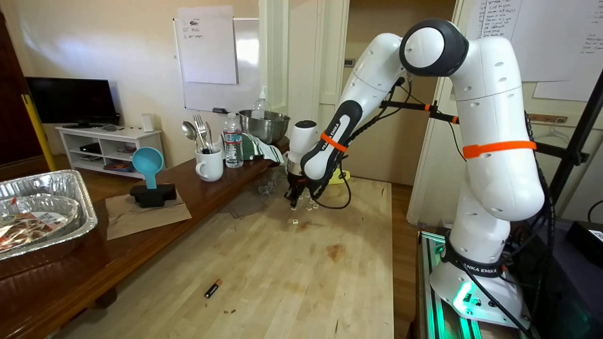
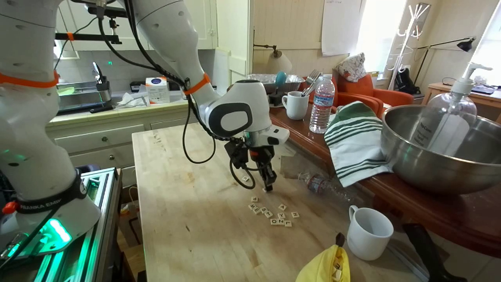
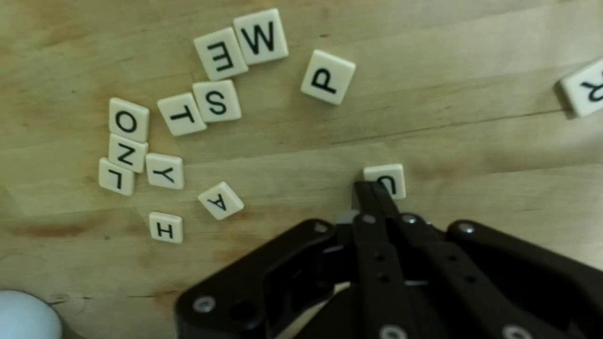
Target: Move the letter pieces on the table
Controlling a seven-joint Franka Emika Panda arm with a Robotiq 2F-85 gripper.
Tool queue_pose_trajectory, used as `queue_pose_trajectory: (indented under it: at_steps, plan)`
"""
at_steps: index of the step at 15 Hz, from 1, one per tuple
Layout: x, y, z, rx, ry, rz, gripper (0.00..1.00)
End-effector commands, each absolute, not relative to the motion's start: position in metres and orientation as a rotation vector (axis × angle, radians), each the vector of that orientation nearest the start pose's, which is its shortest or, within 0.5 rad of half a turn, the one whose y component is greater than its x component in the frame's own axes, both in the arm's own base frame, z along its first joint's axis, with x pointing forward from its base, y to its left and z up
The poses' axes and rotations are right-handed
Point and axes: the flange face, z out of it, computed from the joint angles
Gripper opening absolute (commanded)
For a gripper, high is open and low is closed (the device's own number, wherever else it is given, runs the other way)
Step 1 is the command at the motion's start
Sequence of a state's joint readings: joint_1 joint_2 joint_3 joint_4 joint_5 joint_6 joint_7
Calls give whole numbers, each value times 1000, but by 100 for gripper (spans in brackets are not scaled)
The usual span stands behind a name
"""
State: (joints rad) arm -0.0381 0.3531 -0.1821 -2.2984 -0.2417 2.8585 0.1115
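Wrist view, clock face centred on the tips of the claw (image 3: 371,186), 12 at top. Clenched, no gap showing, nothing gripped. Right at the tips, letter partly covered: likely U tile (image 3: 395,174); contact or slight gap, cannot tell. At 11: P tile (image 3: 328,76). From 11 round to 10, bent row: tiles W (image 3: 261,36), E (image 3: 220,54), S (image 3: 216,101) and T (image 3: 181,114). About 9: tiles O (image 3: 128,120), N (image 3: 128,153) and L (image 3: 117,176) in a column, Y (image 3: 165,171) beside N, A (image 3: 220,201) nearer in, H (image 3: 166,227) toward 8. At 2, cut by the frame: R tile (image 3: 584,89). Judged next: sliding U by a push. Could spin U instead of sliding it, if pushed off centre; could ride over it, if held too high, or scrape the table (image 3: 452,70), if too low. Could knock A askew by overshooting toward 9.

In an exterior view, same centring: letter tiles (image 2: 281,221) on the table, mostly from 4 to 8, R apart at 10. Clear plastic bottle (image 2: 316,184) lying at 3, white mug (image 2: 370,237) at 4, yellow pouch (image 2: 320,264) at 5. Could bump the bottle, if swung wide toward 3.

In an exterior view, same centring: lone tile (image 1: 295,221) at 6, letter too small to read; copper-top battery (image 1: 213,288) well apart, between 7 and 8.
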Motion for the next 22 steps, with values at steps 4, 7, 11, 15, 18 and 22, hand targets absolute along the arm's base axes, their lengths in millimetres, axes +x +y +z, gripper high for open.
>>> queue_pose_trajectory:
  at_steps: [4, 7, 11, 15, 18, 22]
  plan:
    - [514, -76, 203, -3233, -230, -278, 0]
    - [509, -70, 203, -3215, -320, -251, 0]
    - [503, -67, 204, -3191, -378, -245, 0]
    - [500, -64, 204, -3166, -425, -243, 0]
    - [498, -63, 204, -3153, -449, -239, 0]
    - [496, -62, 204, -3142, -478, -235, 0]
